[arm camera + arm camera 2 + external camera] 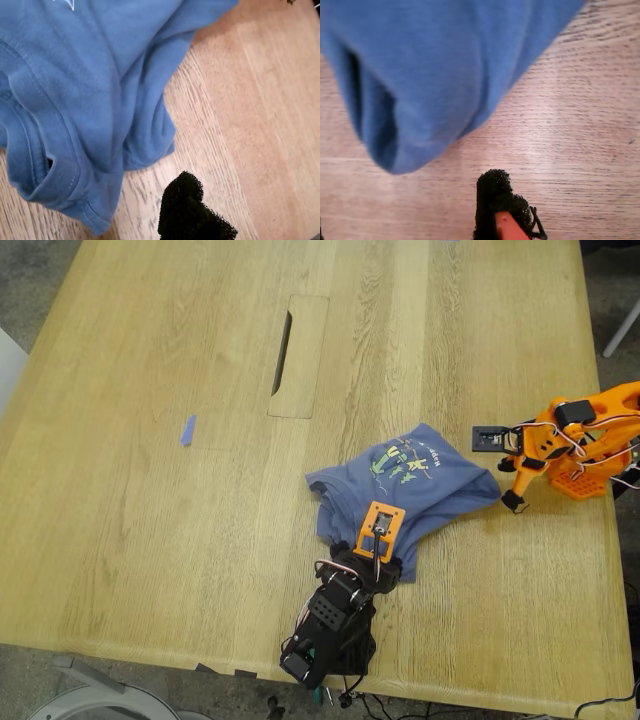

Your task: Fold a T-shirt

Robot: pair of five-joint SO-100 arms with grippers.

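Note:
The slate-blue T-shirt (pixel 400 485) lies crumpled on the wooden table, right of centre in the exterior view, with its green-and-yellow print (pixel 405 458) facing up. My first gripper (pixel 385 545), on the black arm, hovers over the shirt's near edge. In the first wrist view its black foam fingertip (pixel 185 200) stands clear of the bunched hems of the T-shirt (pixel 100 75). My second gripper (pixel 515 498), on the orange arm, sits just off the shirt's end toward the exterior view's right. Its fingertip (pixel 492 192) is over bare wood below a rounded fold of the T-shirt (pixel 435 65). Neither gripper holds cloth.
A small blue tape strip (pixel 188 430) lies toward the exterior view's left. A rectangular cover panel with a dark slot (pixel 298 355) is set into the table (pixel 150 540) further back. A small black square part (pixel 490 438) is fixed on the orange arm's gripper. The table's near edge runs just behind the black arm's base.

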